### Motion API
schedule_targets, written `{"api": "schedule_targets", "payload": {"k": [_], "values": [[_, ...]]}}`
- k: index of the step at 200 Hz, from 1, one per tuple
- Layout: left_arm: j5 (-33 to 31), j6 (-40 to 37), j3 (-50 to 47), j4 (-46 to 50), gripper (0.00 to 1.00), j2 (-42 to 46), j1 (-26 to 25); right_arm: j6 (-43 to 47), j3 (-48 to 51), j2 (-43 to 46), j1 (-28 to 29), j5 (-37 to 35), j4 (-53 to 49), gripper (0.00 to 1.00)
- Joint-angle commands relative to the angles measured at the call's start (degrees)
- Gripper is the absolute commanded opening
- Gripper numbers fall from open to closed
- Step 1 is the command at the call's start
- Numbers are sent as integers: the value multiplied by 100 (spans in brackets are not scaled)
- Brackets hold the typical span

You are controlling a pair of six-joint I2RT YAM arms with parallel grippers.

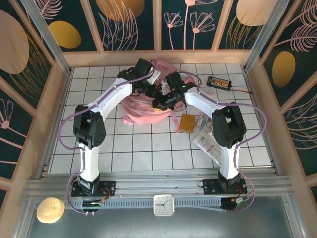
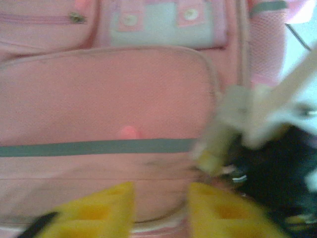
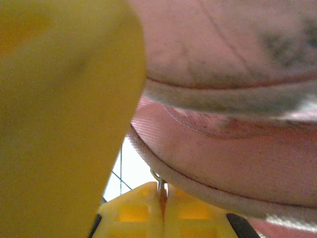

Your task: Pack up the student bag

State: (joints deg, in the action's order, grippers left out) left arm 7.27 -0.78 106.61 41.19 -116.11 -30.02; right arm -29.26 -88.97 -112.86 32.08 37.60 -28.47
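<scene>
The student bag [image 1: 141, 110], pink and soft, lies in the back middle of the tiled table with both arms over it. In the left wrist view its front pocket [image 2: 104, 94] with a grey strip is close below. My left gripper [image 2: 161, 208] hangs over that pocket, yellow fingers apart with nothing between them. My right gripper [image 3: 162, 198] is shut on a small metal zip pull [image 3: 159, 184] at the bag's seam [image 3: 237, 163]. A big blurred yellow finger [image 3: 64, 114] blocks the left of the right wrist view. In the top view the two grippers [image 1: 159, 98] meet over the bag.
A brown flat book [image 1: 188, 123] lies right of the bag, with clear plastic packets [image 1: 208, 140] beside it. A black device [image 1: 219, 82] with a cable sits at the back right. Wooden walls close in the table on three sides.
</scene>
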Motion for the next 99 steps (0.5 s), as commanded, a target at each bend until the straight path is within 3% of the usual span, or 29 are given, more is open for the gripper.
{"api": "schedule_targets", "payload": {"k": [1,48,99], "values": [[-712,-317,-646,-470,76,597,8,-216,169,503,-43,212,280,0],[-798,-854,-1399,-776,77,580,449,-218,227,494,-255,316,253,0],[-939,-1115,-1027,-820,76,106,584,-229,97,414,-237,379,228,0]]}}
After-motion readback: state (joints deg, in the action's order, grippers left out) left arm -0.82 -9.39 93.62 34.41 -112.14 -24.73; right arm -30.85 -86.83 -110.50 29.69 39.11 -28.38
